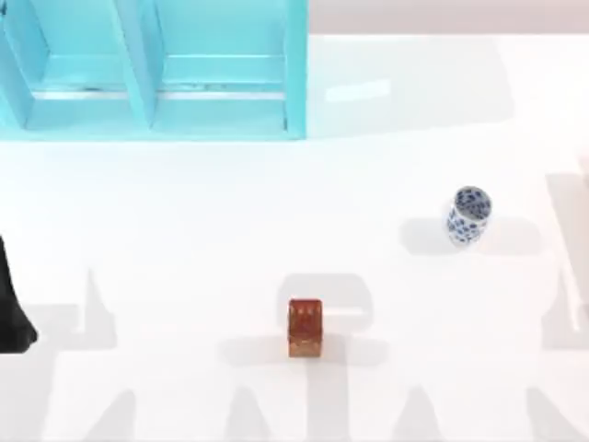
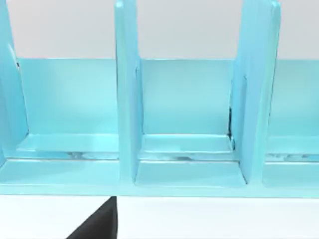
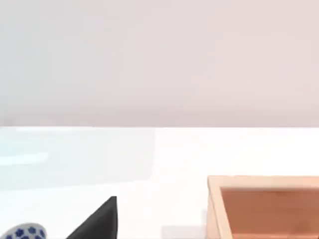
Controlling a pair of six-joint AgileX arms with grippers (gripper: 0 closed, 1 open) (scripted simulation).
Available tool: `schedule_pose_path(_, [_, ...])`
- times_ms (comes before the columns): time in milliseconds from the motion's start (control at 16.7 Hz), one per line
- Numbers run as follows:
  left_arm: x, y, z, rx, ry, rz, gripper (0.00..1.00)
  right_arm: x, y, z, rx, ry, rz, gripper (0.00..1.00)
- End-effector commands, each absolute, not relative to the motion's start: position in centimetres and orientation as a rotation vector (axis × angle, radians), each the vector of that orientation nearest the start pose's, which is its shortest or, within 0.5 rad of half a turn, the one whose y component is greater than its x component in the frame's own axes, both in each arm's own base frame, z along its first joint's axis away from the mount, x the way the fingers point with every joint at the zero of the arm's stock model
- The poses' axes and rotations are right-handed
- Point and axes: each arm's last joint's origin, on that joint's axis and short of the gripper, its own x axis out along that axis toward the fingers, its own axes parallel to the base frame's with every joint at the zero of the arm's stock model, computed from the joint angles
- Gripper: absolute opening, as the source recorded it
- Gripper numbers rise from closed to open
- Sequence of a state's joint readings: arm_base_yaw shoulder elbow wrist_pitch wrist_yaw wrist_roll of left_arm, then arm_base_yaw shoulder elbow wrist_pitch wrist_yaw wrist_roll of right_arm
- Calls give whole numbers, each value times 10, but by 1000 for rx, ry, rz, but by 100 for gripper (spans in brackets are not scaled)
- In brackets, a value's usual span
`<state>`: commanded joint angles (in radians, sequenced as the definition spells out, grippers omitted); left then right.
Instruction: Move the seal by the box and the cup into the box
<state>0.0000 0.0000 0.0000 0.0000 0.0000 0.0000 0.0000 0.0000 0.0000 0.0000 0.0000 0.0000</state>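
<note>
Across the white worktop (image 1: 184,230) the light falls evenly, a pale wall rising beyond its far edge. At the far left corner stands a turquoise shelf unit (image 1: 152,69) with upright dividers. A wooden box (image 3: 264,206) sits near the right edge (seen from the right wrist camera). Near the front edge, about midway, rests the seal (image 1: 305,327); the cup (image 1: 468,215) stands upright toward the right edge, well apart from it. At the left edge the left arm (image 1: 13,308) is parked, far from both.

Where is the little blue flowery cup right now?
In the top view, the cup stands on the table's right side, apart from the seal, which sits nearer the front middle.
</note>
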Motion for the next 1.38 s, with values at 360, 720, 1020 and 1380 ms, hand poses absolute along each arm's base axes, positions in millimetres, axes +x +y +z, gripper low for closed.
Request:
schedule_pose_path(360, [106, -1, 160, 0, 0, 0, 100, 107, 0, 178, 54, 65, 13, 100])
schedule_pose_path(720, [106, -1, 160, 0, 0, 0, 100, 140, 11, 240, 252, 386, 49, 100])
schedule_pose_path(1020, [106, -1, 160, 0, 0, 0, 100, 219, 44, 268, 385, 817, 25, 100])
schedule_pose_path(1380, [106, -1, 160, 0, 0, 0, 100, 303, 136, 235, 336, 1305, -65, 100])
